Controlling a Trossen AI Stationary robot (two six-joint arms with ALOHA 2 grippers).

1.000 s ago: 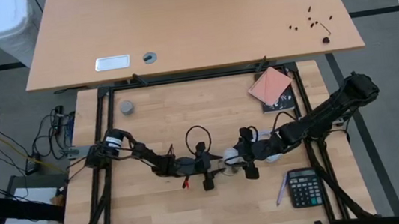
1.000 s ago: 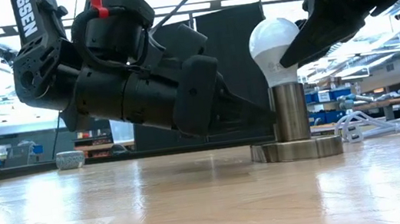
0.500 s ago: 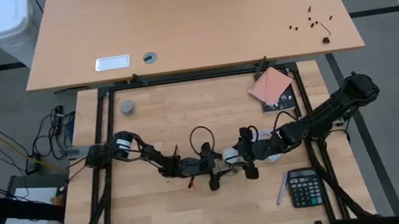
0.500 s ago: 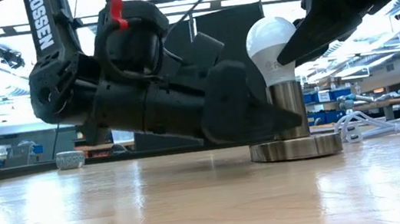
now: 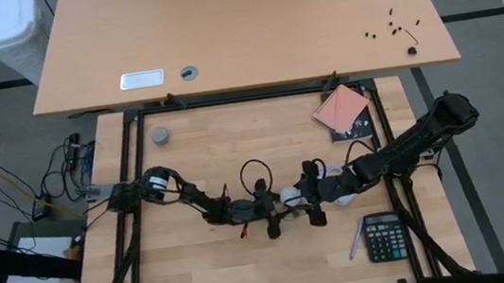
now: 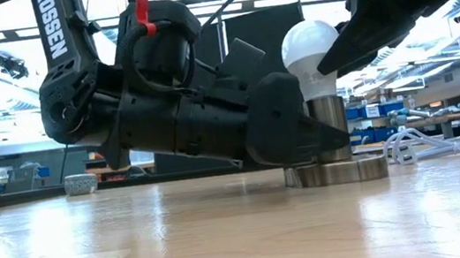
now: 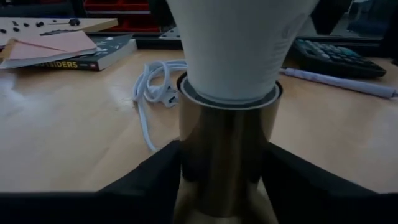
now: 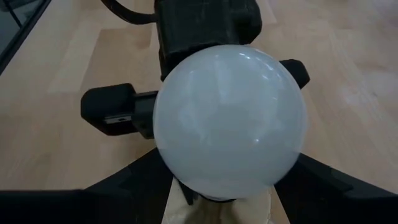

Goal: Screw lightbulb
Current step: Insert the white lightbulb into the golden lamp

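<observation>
Left gripper clamped on metal socket, lightbulb seated inside, right gripper gripping lightbulb

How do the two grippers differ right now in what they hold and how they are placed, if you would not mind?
The left gripper sits low, its fingers on either side of the metal socket post; the right gripper comes from above, clasping the lightbulb. The left lies nearly level with the table; the right slants downward. Both meet at the same lamp.
</observation>
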